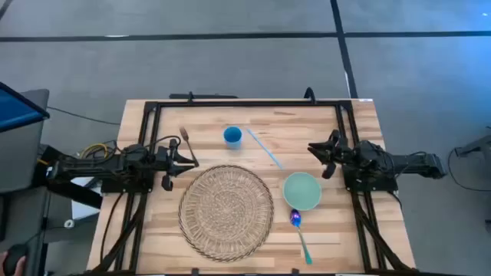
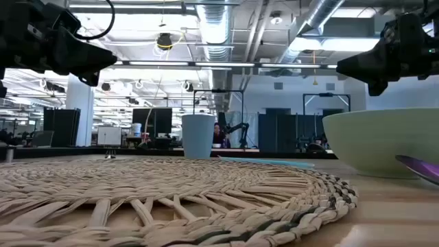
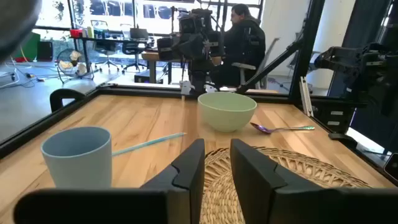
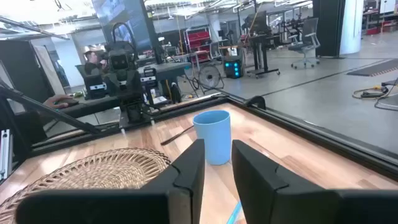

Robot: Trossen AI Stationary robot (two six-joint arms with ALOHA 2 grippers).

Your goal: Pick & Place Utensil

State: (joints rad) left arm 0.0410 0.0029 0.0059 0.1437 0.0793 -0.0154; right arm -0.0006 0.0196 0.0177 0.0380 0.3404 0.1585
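Observation:
A spoon with a purple bowl and teal handle (image 1: 299, 230) lies flat on the table near the front edge, just in front of the pale green bowl (image 1: 301, 190); it also shows beside that bowl (image 3: 283, 129). A thin light-blue stick (image 1: 265, 149) lies behind the bowl, next to the blue cup (image 1: 232, 136). A small brown utensil (image 1: 184, 136) lies left of the cup. The round woven placemat (image 1: 226, 211) fills the table's middle. My left gripper (image 1: 193, 157) hovers open at the mat's left, my right gripper (image 1: 313, 153) open right of the stick; both hold nothing.
A black frame (image 1: 245, 102) runs along the table's far edge and sides. The cup (image 4: 212, 135) stands upright in front of my right gripper (image 4: 217, 146). Bare wood lies at the table's far right corner (image 1: 307, 123). A person sits beyond the table (image 3: 245, 37).

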